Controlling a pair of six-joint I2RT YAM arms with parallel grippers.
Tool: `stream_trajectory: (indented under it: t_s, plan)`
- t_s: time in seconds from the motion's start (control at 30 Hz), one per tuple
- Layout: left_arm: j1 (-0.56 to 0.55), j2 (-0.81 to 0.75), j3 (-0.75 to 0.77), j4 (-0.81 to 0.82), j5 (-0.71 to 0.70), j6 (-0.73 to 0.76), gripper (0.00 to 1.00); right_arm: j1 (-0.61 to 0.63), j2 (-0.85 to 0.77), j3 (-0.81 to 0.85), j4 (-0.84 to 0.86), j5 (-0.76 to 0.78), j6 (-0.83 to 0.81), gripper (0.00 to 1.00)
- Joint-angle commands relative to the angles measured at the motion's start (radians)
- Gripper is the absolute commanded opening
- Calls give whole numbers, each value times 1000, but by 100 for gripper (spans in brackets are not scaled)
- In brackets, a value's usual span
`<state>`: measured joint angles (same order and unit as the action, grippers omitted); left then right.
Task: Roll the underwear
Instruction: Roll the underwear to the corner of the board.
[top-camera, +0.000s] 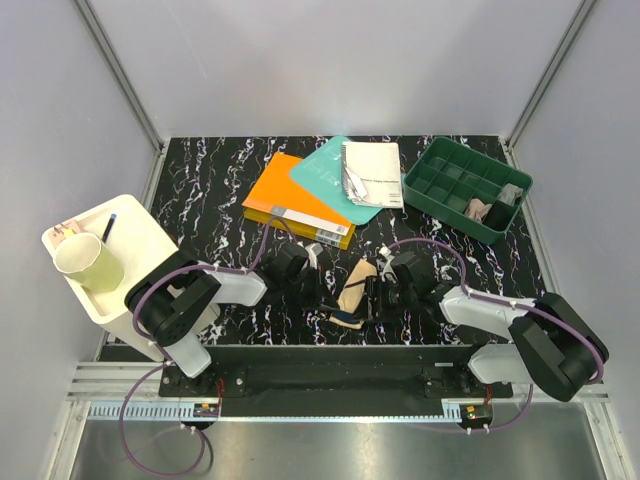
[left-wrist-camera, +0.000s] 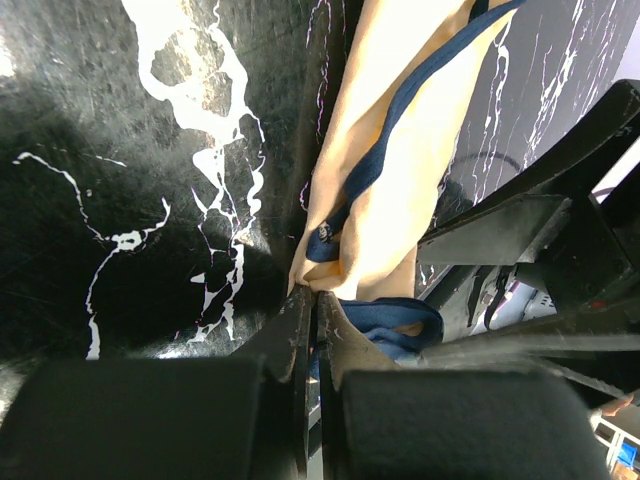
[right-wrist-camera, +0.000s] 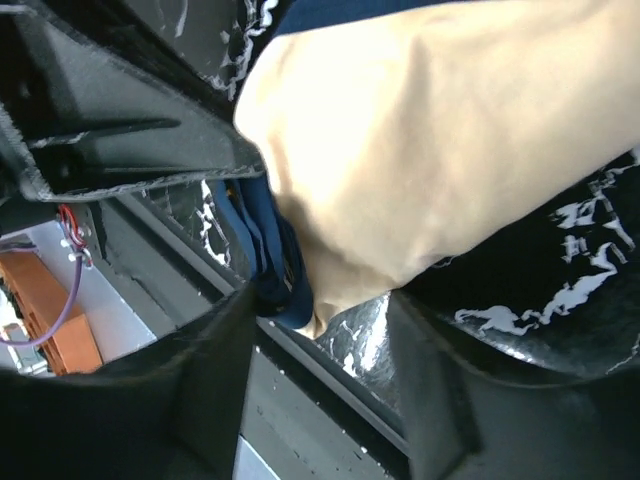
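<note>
The beige underwear (top-camera: 353, 285) with the dark navy edging lay on the black marbled table (top-camera: 220, 190), near its front edge, between the two arms. It was bunched into a long, narrow shape that ran away from the arm bases, slightly tilted.

The left gripper (left-wrist-camera: 318, 300) was clenched, its two fingers (left-wrist-camera: 285, 350) pressed flat together. In the left wrist view the near corner of the beige cloth came down exactly to the fingertips, and a bit of the navy edging showed between and beside them. So it seemed to be nipping that corner, although the contact itself was too dark to be sure.

The right gripper (right-wrist-camera: 320, 310) was on the other side of the underwear, with its jaws apart. One finger (right-wrist-camera: 150, 400) was beside the folded navy edge and the other stood on the far side of the beige fold, so the end of the cloth was between them but not squeezed.

Farther back on the table lay an orange book (top-camera: 295, 205), a teal book (top-camera: 325, 172) partly over it, and a white booklet (top-camera: 372, 172) on the teal one. At the right back stood a green compartment tray (top-camera: 440, 165) with some small cloth pieces in it. To the left was a white tray (top-camera: 135, 235) with a pale cup (top-camera: 88, 262).
</note>
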<state>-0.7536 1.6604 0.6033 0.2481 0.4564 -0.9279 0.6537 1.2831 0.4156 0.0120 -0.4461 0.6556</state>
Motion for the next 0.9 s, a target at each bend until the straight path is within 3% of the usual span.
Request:
stream_trajectory:
  t_s: [0.0,0.17,0.37,0.4,0.53,0.67,0.77,0.87]
  plan:
    - [-3,16,7,-41,-24,8,0,9,53,18,-63,110,-10,56]
    - [-1,12,3,-21,-16,3,0,9,108,41,-78,119,-10,33]
    - [-1,-19,0,3,-10,-2,0,9,139,55,-99,139,-1,16]
    - [-1,-28,1,0,-13,0,3,9,143,60,-104,147,-1,12]
    - [3,-117,13,-58,-54,21,35,9,157,66,-125,158,10,6]
    - [20,-198,9,-147,-107,52,54,9,160,66,-129,156,12,4]
    - [28,-251,-23,-129,-124,66,63,9,171,71,-129,149,7,3]
    - [28,-264,-56,-52,-85,101,66,7,182,75,-130,144,3,2]
